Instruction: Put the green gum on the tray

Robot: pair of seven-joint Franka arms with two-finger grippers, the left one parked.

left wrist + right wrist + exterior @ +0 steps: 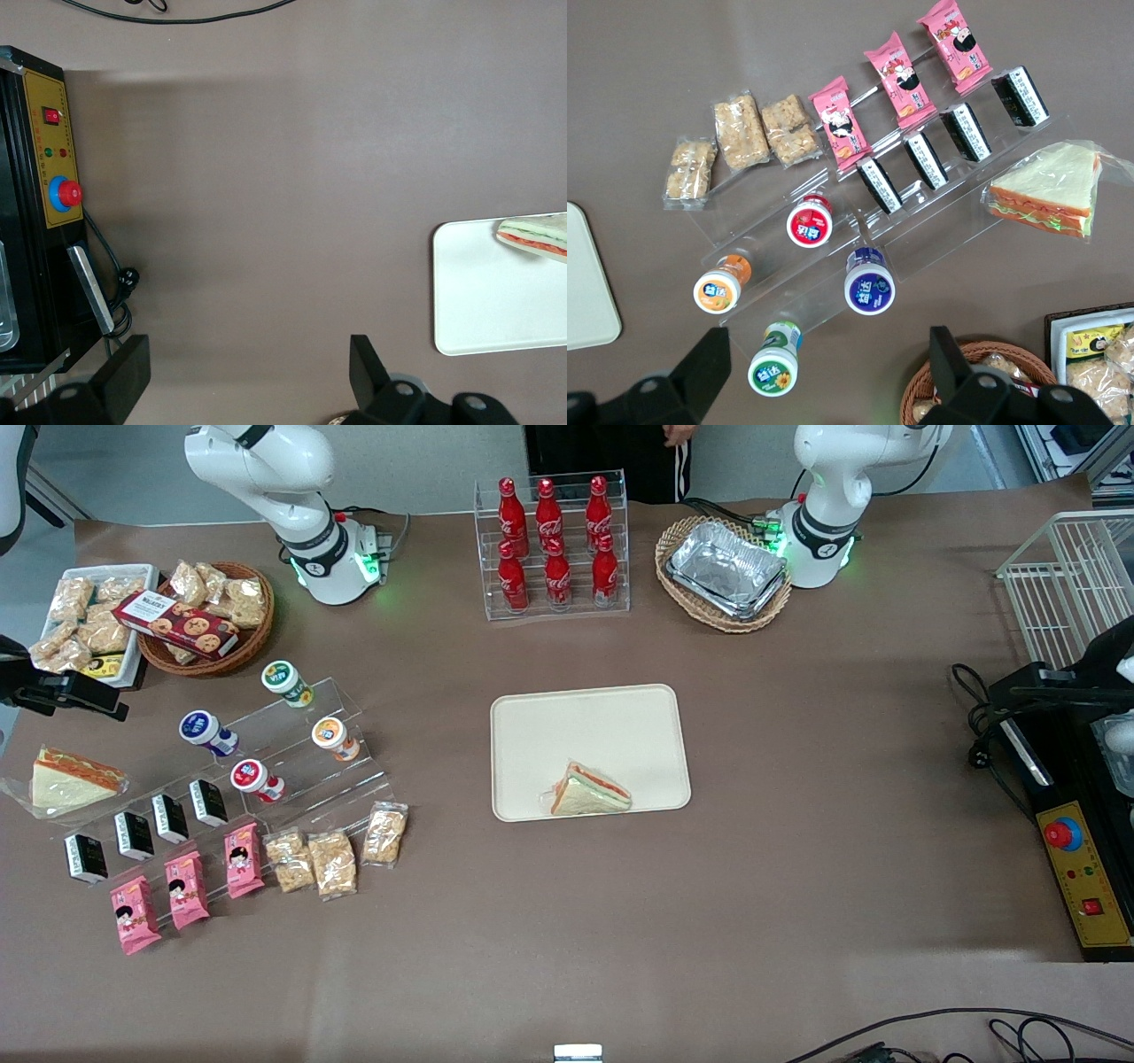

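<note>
Cylindrical green gum (774, 370) on clear acrylic steps, gripper (824, 367) above, fingers apart

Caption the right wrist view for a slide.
Open claw above the stepped display, green gum nearest, with the tray beside the display.

White arm (266, 469), black end effector (824, 390).

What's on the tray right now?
One wrapped sandwich lies on the tray, near its edge closest to the front camera. The green gum sits on the clear stand. The gripper, open, hovers above that stand.
</note>
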